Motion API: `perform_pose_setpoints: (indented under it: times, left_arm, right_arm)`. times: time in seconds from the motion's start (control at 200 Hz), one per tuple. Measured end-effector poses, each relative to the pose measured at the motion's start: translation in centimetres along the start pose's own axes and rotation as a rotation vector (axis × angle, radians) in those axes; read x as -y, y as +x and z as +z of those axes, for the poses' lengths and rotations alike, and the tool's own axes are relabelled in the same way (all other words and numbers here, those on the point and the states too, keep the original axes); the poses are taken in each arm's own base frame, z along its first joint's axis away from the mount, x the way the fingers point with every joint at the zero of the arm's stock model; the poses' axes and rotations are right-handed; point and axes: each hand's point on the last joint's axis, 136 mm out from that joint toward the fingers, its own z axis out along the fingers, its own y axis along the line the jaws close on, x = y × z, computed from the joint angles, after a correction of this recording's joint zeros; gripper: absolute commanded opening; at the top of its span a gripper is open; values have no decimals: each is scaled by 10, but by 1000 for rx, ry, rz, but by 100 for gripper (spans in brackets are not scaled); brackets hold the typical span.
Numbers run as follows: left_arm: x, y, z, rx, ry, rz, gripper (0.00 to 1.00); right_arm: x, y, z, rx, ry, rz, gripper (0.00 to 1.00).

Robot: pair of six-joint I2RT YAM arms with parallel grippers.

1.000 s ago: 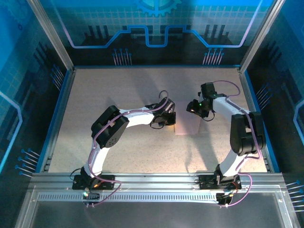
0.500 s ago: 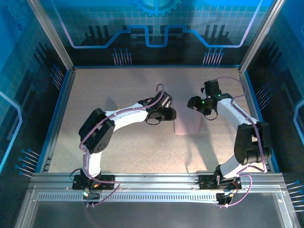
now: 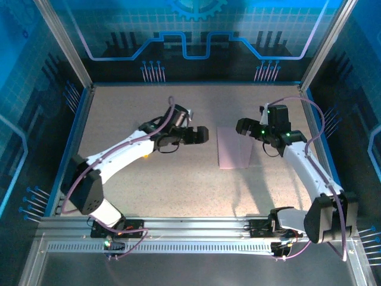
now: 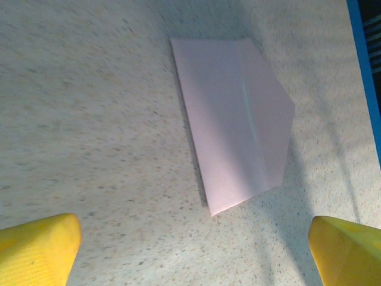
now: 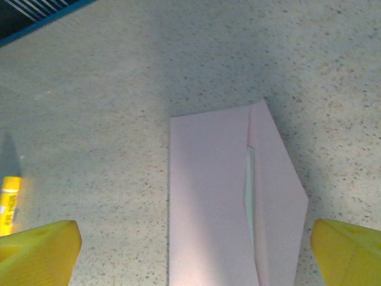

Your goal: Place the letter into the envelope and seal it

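The envelope (image 3: 234,148) is a flat pale pink rectangle lying on the speckled table between the two arms. In the right wrist view the envelope (image 5: 208,202) has its flap (image 5: 277,190) spread flat along one long side, with a thin pale slit at the fold. The letter is hidden. My left gripper (image 3: 203,134) hovers just left of the envelope (image 4: 232,125), open, its yellow fingertips (image 4: 38,247) wide apart and holding nothing. My right gripper (image 3: 240,126) hangs over the envelope's far right corner, open and empty, its yellow fingertips (image 5: 348,250) either side of it.
A small yellow stick (image 5: 7,202) lies on the table left of the envelope in the right wrist view. A blue rim (image 3: 71,143) and metal frame posts bound the table. Bare speckled tabletop (image 3: 178,185) surrounds the envelope.
Both grippers have opened wide and drawn back from the envelope. The left arm has stretched out and its gripper moved up and left; the right gripper lifted off toward the right.
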Motion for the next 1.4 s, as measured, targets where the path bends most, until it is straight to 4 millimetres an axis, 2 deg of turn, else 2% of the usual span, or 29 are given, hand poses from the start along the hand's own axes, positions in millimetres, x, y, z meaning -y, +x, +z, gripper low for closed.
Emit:
perform_pose_setpoints:
  times: [0.145, 0.25, 0.34, 0.46, 0.6, 0.775, 0.896, 1.026, 1.401]
  left_arm:
    - [-29, -19, -42, 56, -57, -18, 99]
    - [-60, -27, -68, 89, -115, -54, 99]
    - [-90, -25, -84, 99, -171, -88, 99]
    - [-122, -16, -94, 80, -241, -130, 99]
    - [-144, -8, -95, 48, -287, -150, 99]
    - [-157, 0, -93, 16, -310, -134, 99]
    - [-167, 5, -83, -26, -327, -128, 99]
    - [-178, 16, -70, -82, -348, -124, 99]
    - [-192, 26, -49, -157, -370, -103, 99]
  right_arm:
    - [-3, 0, -2, 25, -23, -13, 100]
    - [-2, 4, 2, 2, -16, -33, 100]
    - [-8, 10, 7, -31, -16, -61, 100]
    - [-31, 19, 15, -78, -33, -123, 100]
    - [-61, 25, 25, -120, -47, -191, 100]
    - [-93, 39, 40, -172, -50, -267, 100]
    - [-110, 52, 52, -212, -52, -308, 100]
    - [-118, 61, 63, -247, -50, -322, 100]
    - [-118, 70, 76, -284, -33, -306, 100]
